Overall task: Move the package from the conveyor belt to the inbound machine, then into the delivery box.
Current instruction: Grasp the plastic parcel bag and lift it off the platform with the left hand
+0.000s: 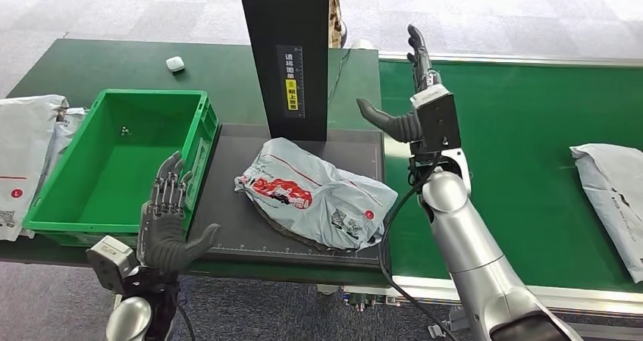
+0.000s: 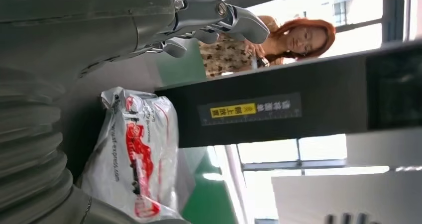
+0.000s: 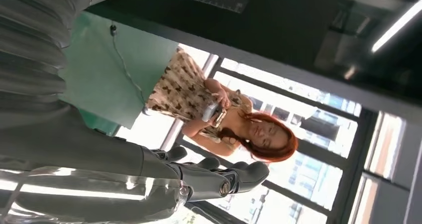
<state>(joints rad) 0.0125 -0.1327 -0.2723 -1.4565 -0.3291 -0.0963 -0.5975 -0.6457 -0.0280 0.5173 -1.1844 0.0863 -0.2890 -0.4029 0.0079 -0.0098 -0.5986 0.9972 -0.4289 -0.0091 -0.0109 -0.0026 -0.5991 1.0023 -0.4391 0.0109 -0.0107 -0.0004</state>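
A grey plastic package [image 1: 315,193] with red print lies on the dark platform of the inbound machine [image 1: 227,204], below its black post [image 1: 292,53]. In the left wrist view the package [image 2: 139,154] lies just beyond my hand. My left hand [image 1: 168,220] is open, fingers spread, at the platform's front left corner, apart from the package. Raised at the belt's left edge, my right hand [image 1: 413,110] is open and empty, right of the post. The green delivery box [image 1: 114,163] stands left of the platform.
Another grey package [image 1: 614,197] lies on the green conveyor belt [image 1: 515,129] at the right. White packages [image 1: 26,159] lie left of the box. A small white object [image 1: 175,64] sits on the green table behind the box. A person [image 3: 214,109] stands beyond the table.
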